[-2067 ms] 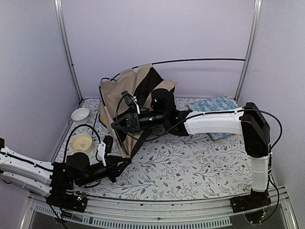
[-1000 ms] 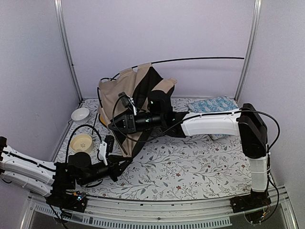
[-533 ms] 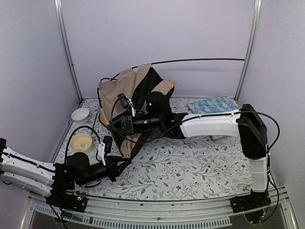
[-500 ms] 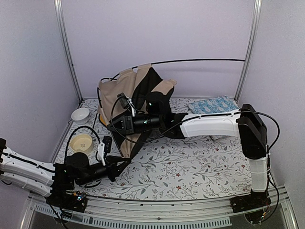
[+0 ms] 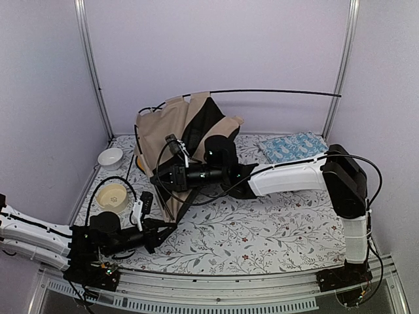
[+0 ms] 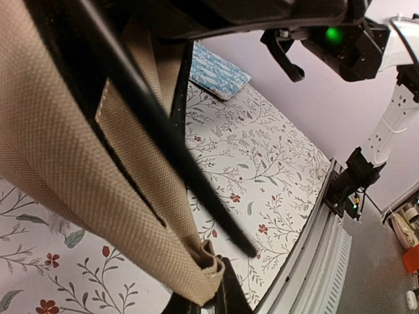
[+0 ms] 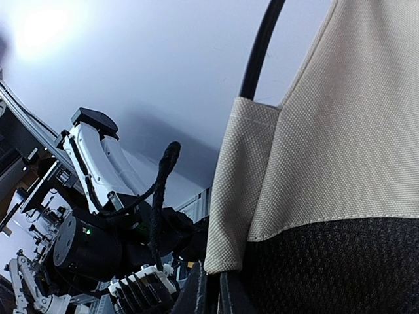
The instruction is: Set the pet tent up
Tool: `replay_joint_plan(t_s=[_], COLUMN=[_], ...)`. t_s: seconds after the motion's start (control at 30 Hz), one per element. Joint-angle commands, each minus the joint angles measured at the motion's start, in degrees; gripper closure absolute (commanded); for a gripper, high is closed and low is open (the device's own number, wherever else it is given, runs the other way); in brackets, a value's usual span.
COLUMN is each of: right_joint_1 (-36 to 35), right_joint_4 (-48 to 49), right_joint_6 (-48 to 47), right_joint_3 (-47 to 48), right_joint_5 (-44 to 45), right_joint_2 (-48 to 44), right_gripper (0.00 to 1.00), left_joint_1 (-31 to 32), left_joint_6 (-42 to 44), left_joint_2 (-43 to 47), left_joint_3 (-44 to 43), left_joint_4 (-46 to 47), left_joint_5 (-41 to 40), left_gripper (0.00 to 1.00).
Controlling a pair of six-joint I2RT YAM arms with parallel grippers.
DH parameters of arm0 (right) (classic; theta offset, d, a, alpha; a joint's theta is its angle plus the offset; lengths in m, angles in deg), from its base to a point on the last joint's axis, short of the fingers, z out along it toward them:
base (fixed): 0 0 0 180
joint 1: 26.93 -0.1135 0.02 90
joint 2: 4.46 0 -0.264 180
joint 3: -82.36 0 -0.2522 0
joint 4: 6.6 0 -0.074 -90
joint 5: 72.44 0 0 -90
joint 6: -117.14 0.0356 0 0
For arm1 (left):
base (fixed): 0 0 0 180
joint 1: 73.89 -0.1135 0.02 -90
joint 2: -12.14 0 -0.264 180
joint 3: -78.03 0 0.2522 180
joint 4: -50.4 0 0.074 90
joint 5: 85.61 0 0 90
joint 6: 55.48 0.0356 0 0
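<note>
Tan canvas: we see the pet tent (image 5: 163,127) half raised at the upper left of the overhead view. It leans on the floral table cover (image 5: 275,229) and is not yet spread.
Change: its long black pole (image 5: 275,92) arched higher a moment ago. It now runs flatter and lower toward the right of the frame, and both arms have sunk nearer the table.
Meaning: we judge the frame is being flexed into place, so the set-up is about midway.
Right arm: it stretches leftward across the middle, with the right gripper (image 5: 159,178) at the tent's left edge. Its wrist view shows the jaws almost together, pinching a hem corner below the pole sleeve.
Left arm: it lies low at the lower left, with the left gripper (image 5: 159,226) at the tent's bottom corner. The jaws are nearly closed on a folded canvas corner.
Bystander: the blue patterned cushion (image 5: 292,145) lies at the upper right, apart from the tent.
</note>
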Motion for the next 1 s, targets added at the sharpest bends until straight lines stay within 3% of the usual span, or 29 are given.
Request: replay_joint_plan(t_s=[0.0,0.4,0.7,0.97], right_joint_1=[5.17,6.18,4.29,-11.15], right_joint_4=[8.67,-0.3,-10.48,-15.34], right_joint_6=[-1.29,-1.19,-0.46,8.79], right_joint_3=[-1.25,-3.96,-19.93,-31.73], right_joint_5=[14.75,8.49,5.61,14.22], right_joint_2=[-3.65,-6.64,-21.84,-31.01], right_gripper=[0.87,0.82,0.5,0.31], left_joint_1=[2.18,1.03,-0.19,-0.26], left_joint_6=[-0.12,-0.45,0.64,-1.29], left_joint_2=[-0.92,-1.34,-5.39,-11.27], left_joint_3=[1.71,1.09,-3.01,-7.13], left_joint_4=[-7.6,-9.24,-11.48,-9.14], left_joint_5=[14.9,14.07,15.49,21.18], left_gripper=[1.0,1.0,1.0,1.0])
